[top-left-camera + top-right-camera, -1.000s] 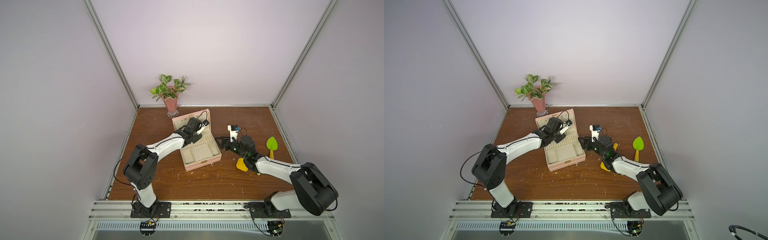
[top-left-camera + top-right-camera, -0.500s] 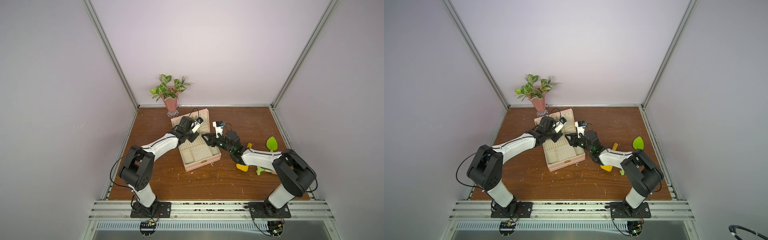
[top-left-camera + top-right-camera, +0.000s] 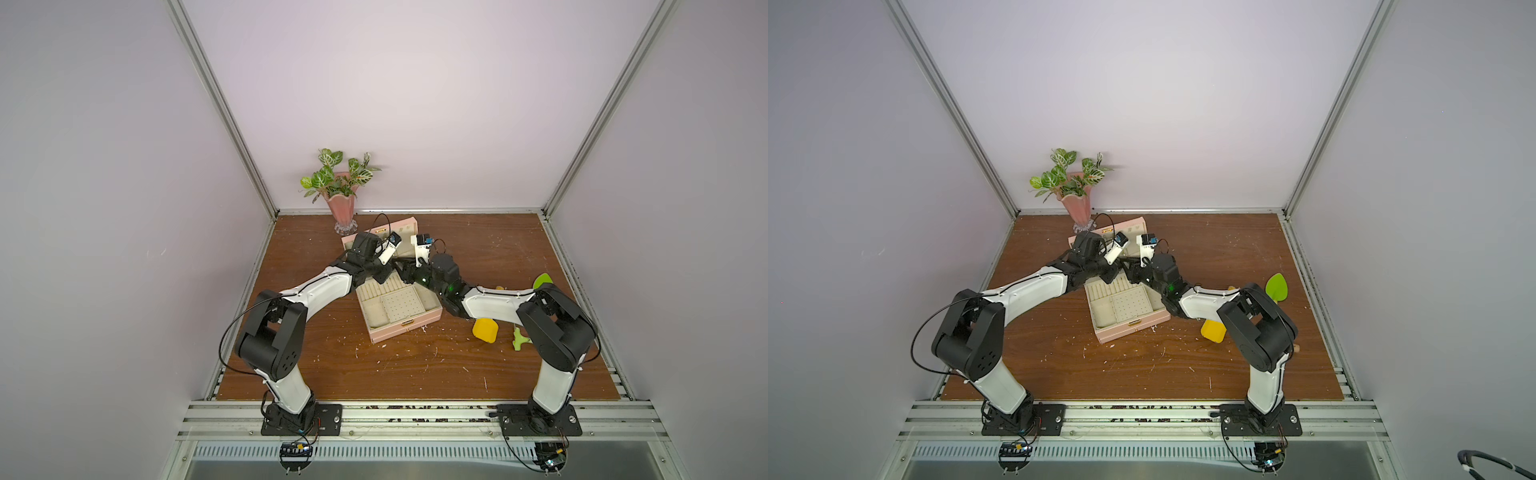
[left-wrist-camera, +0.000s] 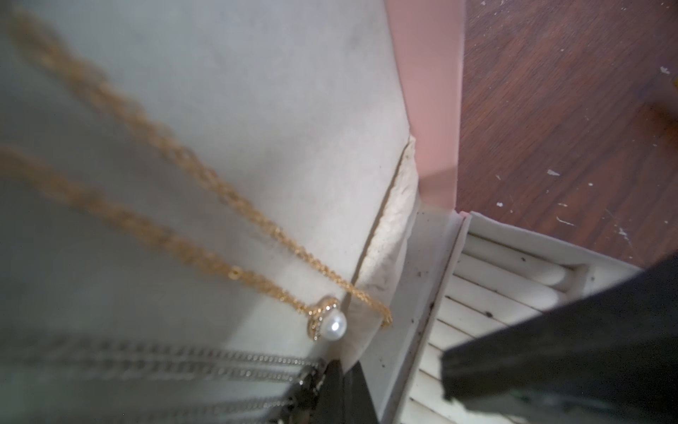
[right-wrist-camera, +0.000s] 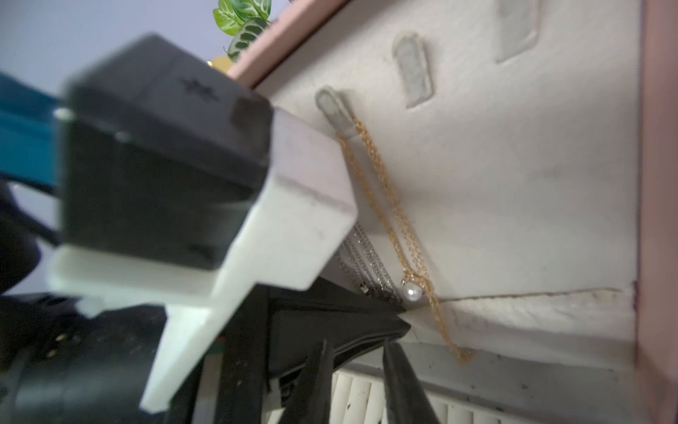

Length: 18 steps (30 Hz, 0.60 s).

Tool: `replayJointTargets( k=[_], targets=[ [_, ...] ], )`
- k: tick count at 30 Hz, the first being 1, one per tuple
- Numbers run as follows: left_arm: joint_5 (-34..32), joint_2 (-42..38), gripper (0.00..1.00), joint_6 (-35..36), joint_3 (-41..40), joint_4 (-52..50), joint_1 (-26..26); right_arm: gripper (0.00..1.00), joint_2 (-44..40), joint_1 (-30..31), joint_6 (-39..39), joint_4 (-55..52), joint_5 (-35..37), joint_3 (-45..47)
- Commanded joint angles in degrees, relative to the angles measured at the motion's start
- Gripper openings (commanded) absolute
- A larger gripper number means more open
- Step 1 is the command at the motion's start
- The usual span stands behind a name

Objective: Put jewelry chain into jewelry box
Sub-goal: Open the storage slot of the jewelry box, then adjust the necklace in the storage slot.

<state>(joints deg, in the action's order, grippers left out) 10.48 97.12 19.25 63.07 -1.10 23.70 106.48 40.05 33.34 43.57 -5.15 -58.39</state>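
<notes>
In both top views the two arms' wrists crowd over the back of the jewelry box (image 3: 405,328); its upright lid is mostly hidden. The jewelry chain (image 4: 234,273) is too fine to make out there.

Left wrist view: left fingers (image 4: 332,389) dark, cut off by the frame edge, pressed together with no gap; whether they pinch anything, cannot tell. A blurred black mass covers one corner.

Right wrist view: right fingers (image 5: 401,381) narrowly parted, nothing between them; the left arm's camera housing blocks much of the frame.

The chain is fine pale-gold links, doubled; it hangs from a small clear hook (image 5: 335,113) on the lid's cream, felt-like lining. A round pearly bead (image 5: 412,292) sits near the lid's foot; the loose end trails onto the padded ledge below. Silvery chains (image 5: 367,260) hang just beside it, partly hidden.

Box: pink shell, gold clasp; ridged ring rolls, dotted panel and small cream compartments inside. Desk (image 3: 415,365): brown wood grain, white flecks.
</notes>
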Motion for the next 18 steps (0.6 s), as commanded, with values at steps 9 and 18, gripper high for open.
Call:
replayJointTargets(
  k=[9,18],
  targets=[
    [6.1,-2.2,0.04,-2.0,-2.0,4.9,-2.9,0.25,4.3,0.5,-3.2,-1.2,5.6,-8.2],
    [7.1,-2.5,0.04,-1.9,-2.9,5.6,-3.2,0.21,6.3,1.2,-5.8,-3.7,9.4,-11.1]
  ],
)
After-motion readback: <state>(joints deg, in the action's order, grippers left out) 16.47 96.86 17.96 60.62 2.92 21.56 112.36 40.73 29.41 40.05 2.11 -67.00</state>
